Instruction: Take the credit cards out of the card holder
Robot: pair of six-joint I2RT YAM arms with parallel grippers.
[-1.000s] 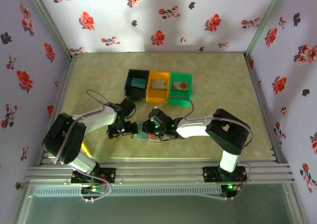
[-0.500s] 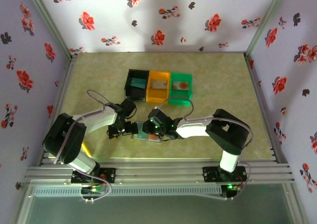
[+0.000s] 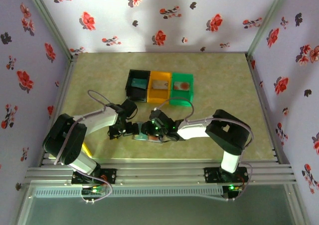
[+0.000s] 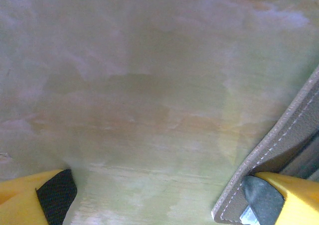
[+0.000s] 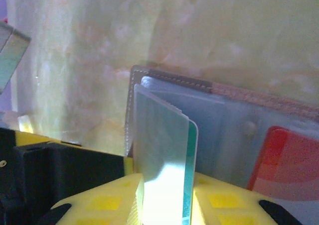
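The grey card holder (image 5: pixel 234 93) lies open on the table, its clear pockets facing up. A red credit card (image 5: pixel 291 160) sits in its right pocket. My right gripper (image 5: pixel 164 205) is shut on an upright clear sleeve leaf (image 5: pixel 159 145) that has a teal-edged card (image 5: pixel 189 165) in it. My left gripper (image 4: pixel 164 200) is open wide, with bare table between its fingers. Its right fingertip (image 4: pixel 279 197) rests on the holder's stitched edge (image 4: pixel 279 145). From above, both grippers meet over the card holder (image 3: pixel 146 137), left gripper (image 3: pixel 127 129) and right gripper (image 3: pixel 149 131).
Three bins stand in a row behind: black (image 3: pixel 130 80), orange (image 3: pixel 160 75) and green (image 3: pixel 182 76), each with a card lying in it. Flowered walls close off the left, back and right. A metal rail runs along the near edge.
The right gripper has edged slightly left over the card holder. The left arm has stayed put.
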